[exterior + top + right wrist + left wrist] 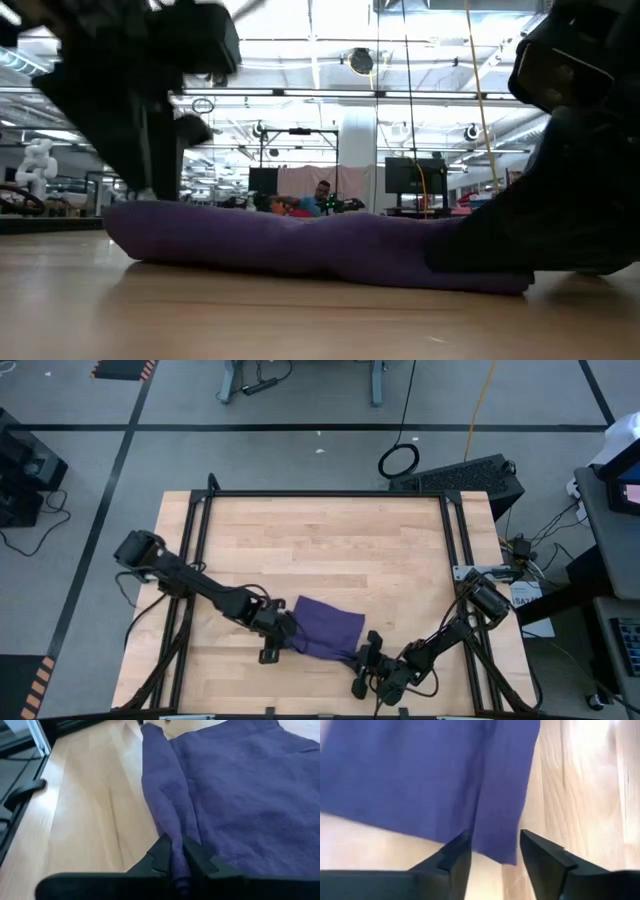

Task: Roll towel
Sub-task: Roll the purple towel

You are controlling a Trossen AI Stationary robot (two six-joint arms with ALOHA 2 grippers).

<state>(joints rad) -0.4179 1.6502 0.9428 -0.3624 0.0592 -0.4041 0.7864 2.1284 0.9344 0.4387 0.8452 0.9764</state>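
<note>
The purple towel (326,626) lies folded on the wooden table, near its front edge; the low view shows it as a flat mound (300,250). My left gripper (495,847) hovers open at the towel's near left corner (290,642), with that corner (500,840) showing between its spread fingers. My right gripper (177,857) is at the towel's near right end (358,650), shut on a bunched ridge of the cloth. My right gripper pinches a bunched, rolled-over ridge of the towel's edge (172,837) between its two fingers, several layers thick. The fingers come in low and slanting from the table's near right side, along the ridge. The rest of the towel lies slack on the table.
Black frame rails (200,530) run along the table's left, far and right sides. Bare wood (330,550) stretches beyond the towel toward the far edge. The near edge (300,705) is close behind both grippers. A person (322,195) sits far off in the room.
</note>
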